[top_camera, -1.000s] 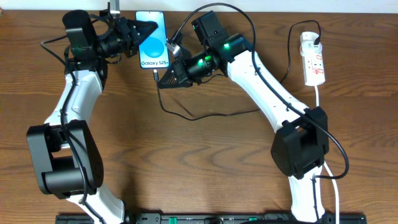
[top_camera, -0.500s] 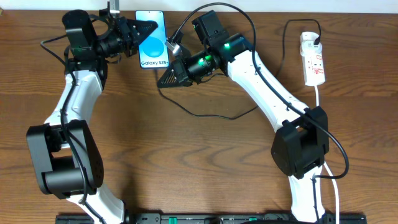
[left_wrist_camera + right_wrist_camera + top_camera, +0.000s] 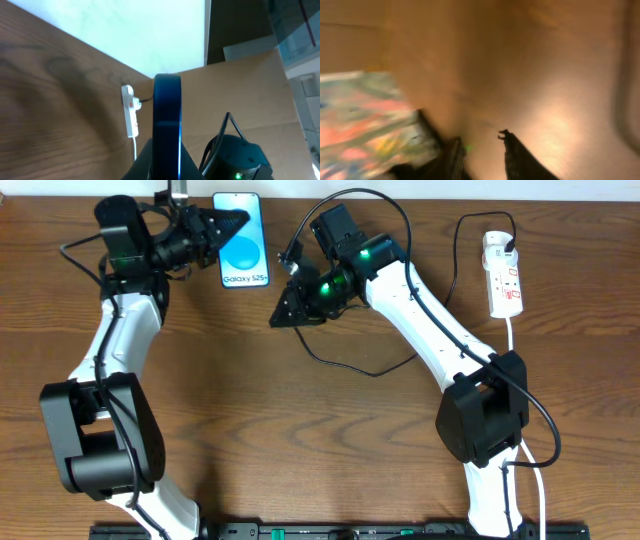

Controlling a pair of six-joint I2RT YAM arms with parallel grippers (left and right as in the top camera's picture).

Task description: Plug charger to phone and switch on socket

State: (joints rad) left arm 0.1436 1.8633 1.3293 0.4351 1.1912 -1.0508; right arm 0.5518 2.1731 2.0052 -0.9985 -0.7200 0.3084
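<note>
A: Where is the phone (image 3: 243,255) logged?

B: In the overhead view it is logged upper left of centre, screen facing the camera. Its left edge is clamped by the left gripper (image 3: 232,225), whose jaws are closed on it. In the left wrist view it is seen edge-on (image 3: 167,125), rising from between the fingers.

A: And the charger?

B: The charger (image 3: 372,371) is traced as a thin black loop across mid-frame. It can be followed right and up to the socket (image 3: 505,280) at the upper right, where a black plug is seated. The other end is lost under the right gripper (image 3: 278,315), just right of the phone's lower corner. No cable is seen at the phone's bottom edge, so the connector is judged not inserted.

A: What state is the right gripper in?

B: In the right wrist view its fingers (image 3: 454,157) are shown apart, with bare wood between them and nothing held. That view is blurred, though.

A: Which step is in hand?

B: The plugging of the phone is judged in hand and not yet done. The rocker position is too small to be read.

A: What does the next move call for?

B: The connector tip would have to be found and gripped. It would then be lined up with the port on the phone's lower edge and pushed in while the phone is braced by the left gripper. After that, the red rocker on the socket would need to be pressed.
</note>
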